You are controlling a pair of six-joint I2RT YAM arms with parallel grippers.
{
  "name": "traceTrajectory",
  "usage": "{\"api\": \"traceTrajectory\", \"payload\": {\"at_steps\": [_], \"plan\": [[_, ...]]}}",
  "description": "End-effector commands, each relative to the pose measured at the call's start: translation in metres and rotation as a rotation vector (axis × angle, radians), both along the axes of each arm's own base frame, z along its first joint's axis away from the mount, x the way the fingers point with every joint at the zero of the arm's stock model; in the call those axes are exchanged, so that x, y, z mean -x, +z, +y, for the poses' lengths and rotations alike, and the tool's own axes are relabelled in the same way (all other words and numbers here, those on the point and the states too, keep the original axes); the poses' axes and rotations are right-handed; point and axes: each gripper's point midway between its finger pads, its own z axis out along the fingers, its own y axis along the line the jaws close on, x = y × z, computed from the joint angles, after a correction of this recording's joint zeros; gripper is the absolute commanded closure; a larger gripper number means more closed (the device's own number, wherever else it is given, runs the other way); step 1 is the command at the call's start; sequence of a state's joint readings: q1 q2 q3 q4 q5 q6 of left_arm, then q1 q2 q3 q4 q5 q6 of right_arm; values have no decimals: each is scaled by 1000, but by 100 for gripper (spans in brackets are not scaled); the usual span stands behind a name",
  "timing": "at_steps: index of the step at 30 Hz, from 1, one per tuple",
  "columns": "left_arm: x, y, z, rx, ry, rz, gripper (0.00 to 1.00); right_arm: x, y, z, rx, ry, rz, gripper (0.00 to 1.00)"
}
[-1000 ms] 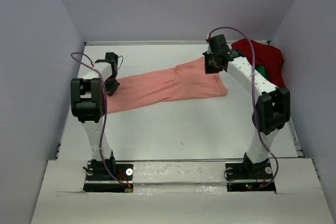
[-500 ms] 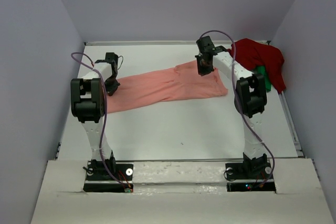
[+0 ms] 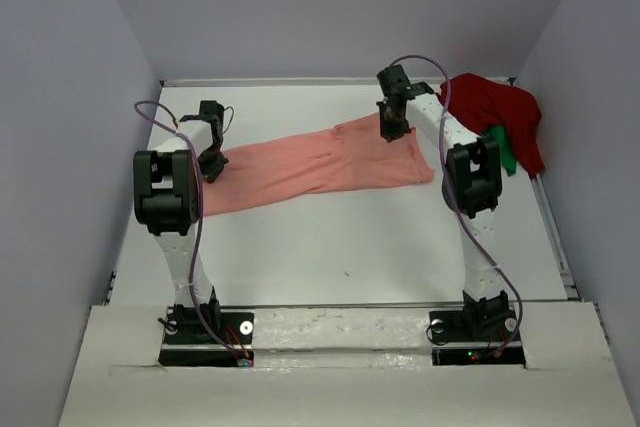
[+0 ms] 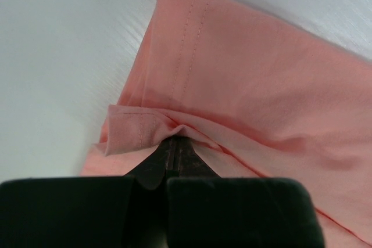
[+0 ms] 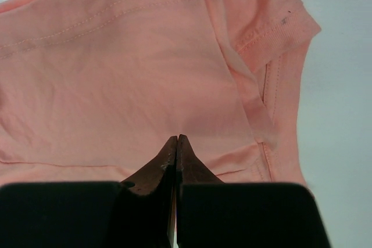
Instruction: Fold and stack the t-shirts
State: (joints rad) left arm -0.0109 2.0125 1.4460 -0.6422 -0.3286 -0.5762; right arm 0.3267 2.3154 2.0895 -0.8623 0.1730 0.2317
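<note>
The pink shirt [image 3: 310, 167] lies on the bench [image 3: 330, 247], its long axis slanting from a nearer left end to a farther right end. At the left end the left tool [image 4: 176, 143] is clamped on a pinched fold of hem. At the far right edge the right tool [image 5: 176, 140] has its tips together a little above the cloth. Beyond that end lies a dark red shirt [image 3: 490, 107].

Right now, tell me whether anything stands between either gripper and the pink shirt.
Nothing visible does. The left gripper is shut on a fold of the salmon-pink t-shirt at one end; the right gripper, shut, has its tips a little above the cloth.
</note>
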Motion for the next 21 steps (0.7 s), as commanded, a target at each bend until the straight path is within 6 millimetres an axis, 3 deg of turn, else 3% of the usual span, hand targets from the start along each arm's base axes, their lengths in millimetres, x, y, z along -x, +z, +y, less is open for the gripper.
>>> {"api": "traceTrajectory", "payload": {"at_steps": [1,4,8,13,15,18,21], "plan": [[9,2,-5,36,-6,10,100,10,18,-14,7,-62,-14,100],[9,3,-4,30,-6,7,100,17,20,-18,17,-68,-18,100],[9,2,-5,37,-8,6,100,27,-2,-27,39,-72,29,100],[9,3,-8,47,-21,1,100,29,-31,-21,16,-66,79,100],[10,3,-9,52,-22,4,100,25,-34,-17,4,-62,80,100],[15,-5,-23,134,-37,18,100,22,-44,-11,-10,-44,102,100],[30,-22,-43,245,-32,53,100,9,-38,-9,-25,-32,91,100]]}}
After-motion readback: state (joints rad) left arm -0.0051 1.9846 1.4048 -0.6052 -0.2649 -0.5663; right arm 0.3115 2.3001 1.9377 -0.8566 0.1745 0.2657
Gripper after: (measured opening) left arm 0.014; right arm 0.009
